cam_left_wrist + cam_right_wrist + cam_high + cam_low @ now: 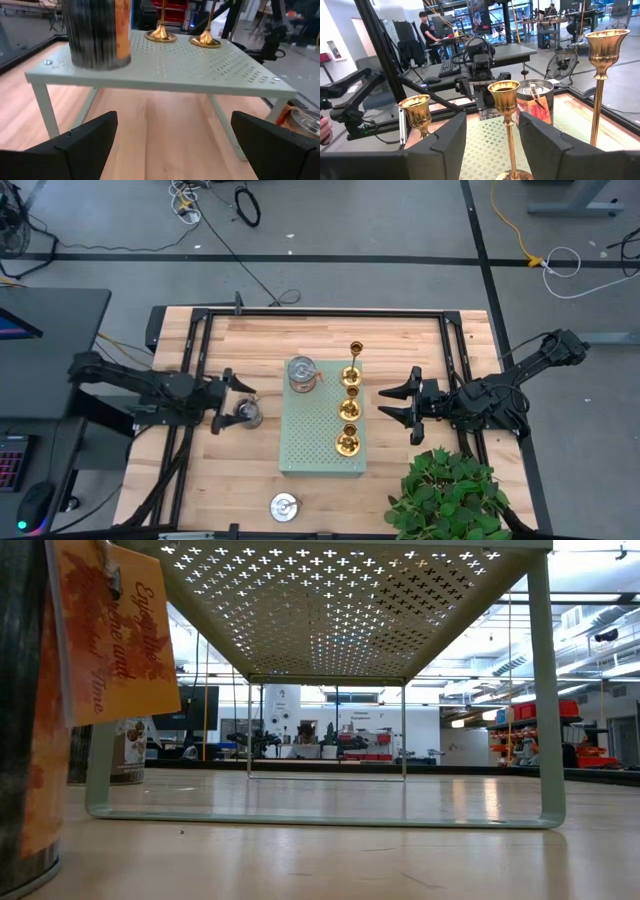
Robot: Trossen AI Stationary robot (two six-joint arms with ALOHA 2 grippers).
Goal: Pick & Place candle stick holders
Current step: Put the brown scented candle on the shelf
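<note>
A pale green perforated board (322,442) stands on legs at the table's middle. On its right side three gold candle stick holders stand in a row: a tall one (355,360) at the far end, then two shorter ones (351,395) (348,440). A squat silver holder with an orange tag (302,373) rests on the board's far left corner. Another silver one (248,414) sits on the table left of the board, and a third (284,506) near the front edge. My left gripper (232,400) is open beside that left silver one, touching nothing. My right gripper (398,406) is open, right of the board, facing the gold holders (504,95).
A leafy green plant (450,500) fills the near right corner, close under my right arm. A black frame (320,312) runs around the table top. Bare wood lies under the board (165,130). A person (426,27) stands at a desk far off in the room.
</note>
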